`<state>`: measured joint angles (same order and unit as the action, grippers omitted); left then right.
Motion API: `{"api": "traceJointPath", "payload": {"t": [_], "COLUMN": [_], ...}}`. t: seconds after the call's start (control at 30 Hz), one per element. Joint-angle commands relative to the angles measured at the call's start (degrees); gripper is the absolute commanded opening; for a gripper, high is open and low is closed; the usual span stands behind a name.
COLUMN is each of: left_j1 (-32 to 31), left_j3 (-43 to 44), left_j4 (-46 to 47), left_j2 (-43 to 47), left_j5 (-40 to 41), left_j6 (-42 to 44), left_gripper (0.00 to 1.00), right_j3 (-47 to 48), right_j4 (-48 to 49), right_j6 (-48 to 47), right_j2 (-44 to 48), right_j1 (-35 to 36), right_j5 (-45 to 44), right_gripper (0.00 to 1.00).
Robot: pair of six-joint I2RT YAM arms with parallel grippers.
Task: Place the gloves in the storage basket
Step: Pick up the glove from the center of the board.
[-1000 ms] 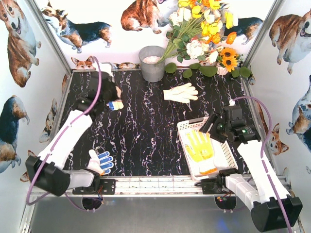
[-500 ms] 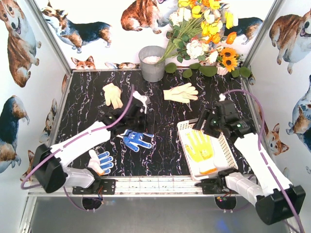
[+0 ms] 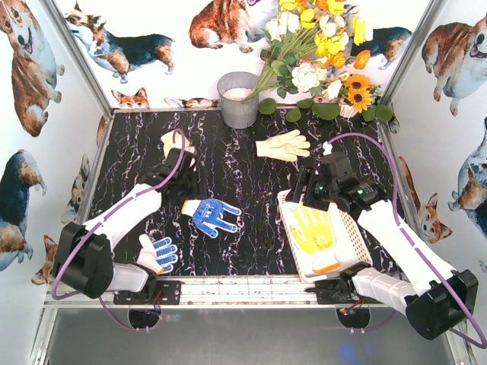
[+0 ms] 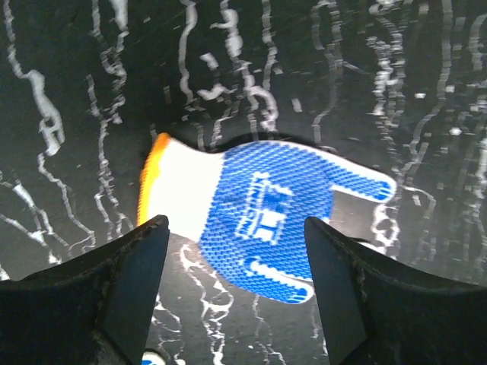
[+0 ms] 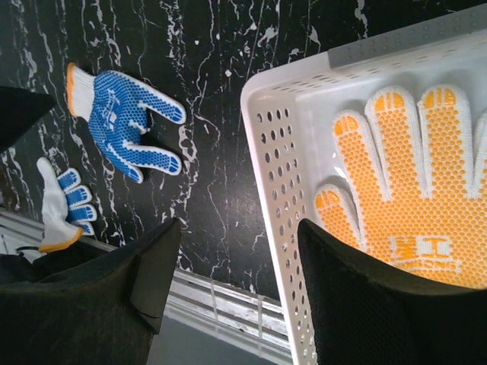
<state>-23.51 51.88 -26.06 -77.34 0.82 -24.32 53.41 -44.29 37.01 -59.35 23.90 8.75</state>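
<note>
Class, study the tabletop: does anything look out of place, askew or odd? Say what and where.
The blue-dotted knit glove lies palm up on the black marbled table, outside the white perforated plastic basket, which sits askew. Another blue-dotted glove lies at the near edge. Only the yellow-dotted glove is inside.

surface: black marbled table (image 3: 251,182) | on it: blue-dotted gloves (image 3: 213,217) (image 3: 158,253), cream gloves (image 3: 283,145) (image 3: 171,141), white basket (image 5: 278,182), grey bucket (image 3: 239,103)

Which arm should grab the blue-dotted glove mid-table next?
Left arm. Its open jaws hang just over the blue-dotted glove. The right arm has its open jaws at the storage basket corner, with that glove well off to the side.
</note>
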Motion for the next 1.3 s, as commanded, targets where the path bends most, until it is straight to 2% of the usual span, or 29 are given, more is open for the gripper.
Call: {"api": "traceJointPath", "payload": {"t": [0.0,0.07,0.13,0.17,0.43,0.6,0.73,0.87,1.03,1.27], "left_j1": [3.9,5.7,6.6,6.7,6.8,6.8,6.7,6.7,6.7,6.7], "left_j3": [-3.6,-5.5,-6.4,-6.8,-10.7,-12.0,-13.5,-13.2,-12.3,-2.0], "left_j4": [2.4,5.0,6.2,6.6,9.4,9.3,13.1,13.2,14.4,13.4], "left_j2": [0.6,-0.5,-2.4,-3.3,-5.3,-6.2,-7.1,-7.5,-3.3,-1.6], "left_j5": [2.8,1.3,0.5,0.3,0.9,3.2,-1.1,-0.5,0.0,-0.2], "left_j6": [1.4,0.0,-1.3,-1.8,-3.1,-2.1,-2.9,-3.5,-2.1,6.6], "left_gripper": [0.64,0.58,0.49,0.48,0.52,0.5,0.4,0.19,0.0,0.0], "right_j3": [0.5,0.3,0.5,0.6,0.8,0.0,0.4,0.4,-0.7,-1.6], "right_j4": [4.9,5.1,5.1,5.0,4.7,5.9,6.2,6.4,6.4,5.8], "right_j6": [1.8,2.0,2.0,1.9,2.0,2.8,3.0,3.0,2.9,1.9], "right_j2": [0.3,0.2,0.0,0.1,0.0,-0.3,-0.7,-0.4,1.2,2.9], "right_j1": [0.6,0.8,0.8,0.8,0.9,0.9,0.9,0.9,0.9,0.9], "right_j5": [0.6,0.7,0.7,0.6,0.4,1.0,0.9,0.7,0.0,-2.0], "right_gripper": [0.65,0.65,0.65,0.65,0.65,0.65,0.65,0.65,0.65,0.65]}}
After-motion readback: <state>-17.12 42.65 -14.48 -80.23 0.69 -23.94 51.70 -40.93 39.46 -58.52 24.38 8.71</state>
